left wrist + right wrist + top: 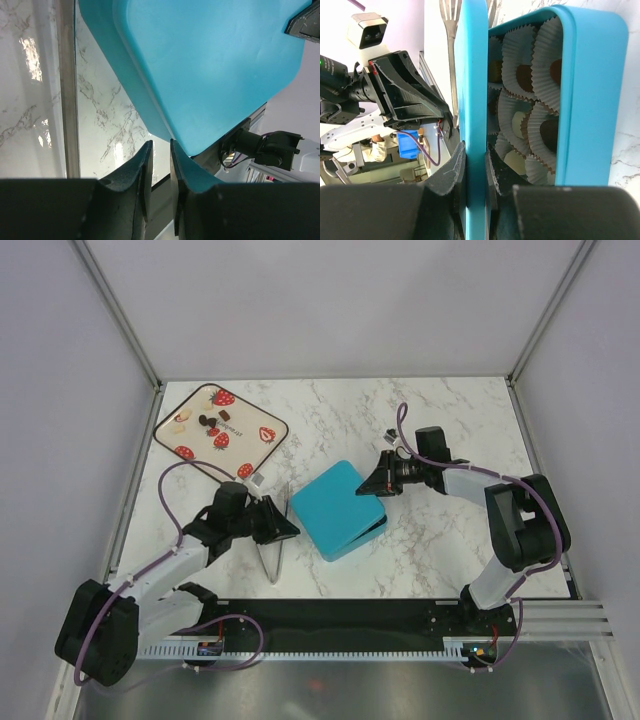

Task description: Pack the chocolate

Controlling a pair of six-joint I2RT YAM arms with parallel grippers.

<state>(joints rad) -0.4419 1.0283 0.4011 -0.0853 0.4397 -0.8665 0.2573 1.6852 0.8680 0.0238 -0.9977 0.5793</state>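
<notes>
right gripper (475, 150): you're pinching the lid (472, 75) edge, box (592, 100) cracked open
left gripper (159, 150): at the lid's corner, can't tell if it's gripping
chocolate (524, 76): some in the box; loose pieces (205, 421) on the tray (255, 418), far-left corner, your left gripper's nearer

Turquoise lid (472, 75) looks smooth, faintly satin; cups (520, 50) are pleated white paper; worktop (440, 420) glossy marble-patterned; tongs (451, 60) polished metal.

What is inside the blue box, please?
Pleated paper cups, several holding chocolate, dark brown or cream. The raised lid, clamped by the right gripper, hides the cups further in.
</notes>
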